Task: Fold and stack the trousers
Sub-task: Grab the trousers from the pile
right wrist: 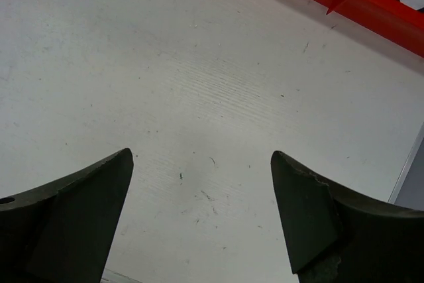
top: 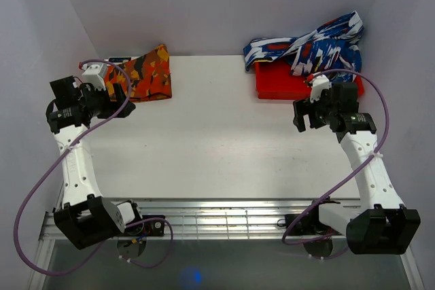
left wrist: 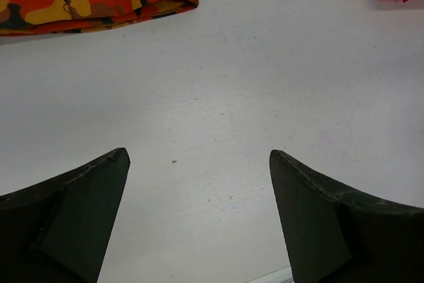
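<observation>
While trousers (top: 319, 42) heap on red bin (top: 272, 87), orange camo cloth (top: 149, 73) far L.

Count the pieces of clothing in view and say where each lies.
2. A folded orange camouflage garment lies back left on the table; the trousers are heaped on the red bin back right. The bin may hide more.

trousers (top: 319, 42): soft printed cloth, crumpled
table (top: 224, 147): matt white, finely scratched
box (top: 275, 86): smooth red plastic
folded cloth (top: 151, 73): matt printed fabric
rail (top: 224, 216): ribbed bare metal
</observation>
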### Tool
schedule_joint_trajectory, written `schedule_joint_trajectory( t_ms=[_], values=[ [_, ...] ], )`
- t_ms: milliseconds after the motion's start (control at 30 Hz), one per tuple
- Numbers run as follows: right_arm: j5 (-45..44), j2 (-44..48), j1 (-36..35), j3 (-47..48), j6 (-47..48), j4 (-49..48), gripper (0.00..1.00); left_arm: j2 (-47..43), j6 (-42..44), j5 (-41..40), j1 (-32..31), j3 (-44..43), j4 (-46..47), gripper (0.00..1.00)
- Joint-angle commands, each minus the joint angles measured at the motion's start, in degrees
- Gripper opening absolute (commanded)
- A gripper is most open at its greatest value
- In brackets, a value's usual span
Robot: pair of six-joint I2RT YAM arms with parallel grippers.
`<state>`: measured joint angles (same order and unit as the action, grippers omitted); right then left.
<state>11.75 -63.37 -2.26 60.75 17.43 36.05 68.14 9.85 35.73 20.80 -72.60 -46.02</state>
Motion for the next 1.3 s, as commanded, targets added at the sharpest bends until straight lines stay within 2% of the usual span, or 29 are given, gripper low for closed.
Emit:
schedule_joint_trajectory(
  t_ms=[0, 200, 367, 533, 600, 700, 833, 967, 1133, 1267],
  values=[
    [-2.07, -2.10, 0.06, 4.28, 1.38, -2.21, 0.90, 0.15, -0.18, 1.98, 0.12, -1.05, -0.39, 0.98],
    [-6.03, -12.36, 1.55, 16.22, 5.32, -5.37, 0.90, 1.64, -1.32, 5.23, 0.12, -2.02, -0.39, 0.98],
    [-7.35, -23.27, 6.65, 28.70, 5.42, -9.07, 0.90, 1.73, -2.81, 7.87, 0.03, -2.20, 0.49, 0.98],
    [-8.06, -39.96, 12.36, 47.04, -2.21, -9.16, 0.90, 1.12, -4.83, 8.92, 0.03, -1.06, 2.16, 0.98],
    [-7.53, -45.68, 14.64, 51.11, -8.01, -10.12, 0.90, 1.03, -6.50, 8.05, 0.03, -0.44, 3.04, 0.98],
    [-7.26, -49.81, 16.06, 52.28, -16.36, -16.94, 0.90, 0.50, -8.34, 6.91, 0.03, 0.09, 4.44, 0.98],
    [-1.91, -55.18, 16.41, 52.62, -18.92, -23.13, 0.90, -0.02, -8.97, 6.91, 0.03, 1.58, 4.80, 0.98],
    [-3.22, -61.86, 16.33, 57.90, -19.80, -25.93, 0.90, -0.64, -9.23, 5.85, 0.03, 2.98, 4.62, 0.98],
    [-3.40, -66.52, 16.68, 54.91, -23.92, -38.49, 0.90, -0.73, -10.98, 5.67, 0.03, 4.39, 4.62, 0.98],
    [-1.29, -73.18, 16.50, 58.15, -26.56, -44.48, 0.90, -0.20, -11.25, 4.45, 0.12, 5.01, 4.54, 0.98]
  ],
)
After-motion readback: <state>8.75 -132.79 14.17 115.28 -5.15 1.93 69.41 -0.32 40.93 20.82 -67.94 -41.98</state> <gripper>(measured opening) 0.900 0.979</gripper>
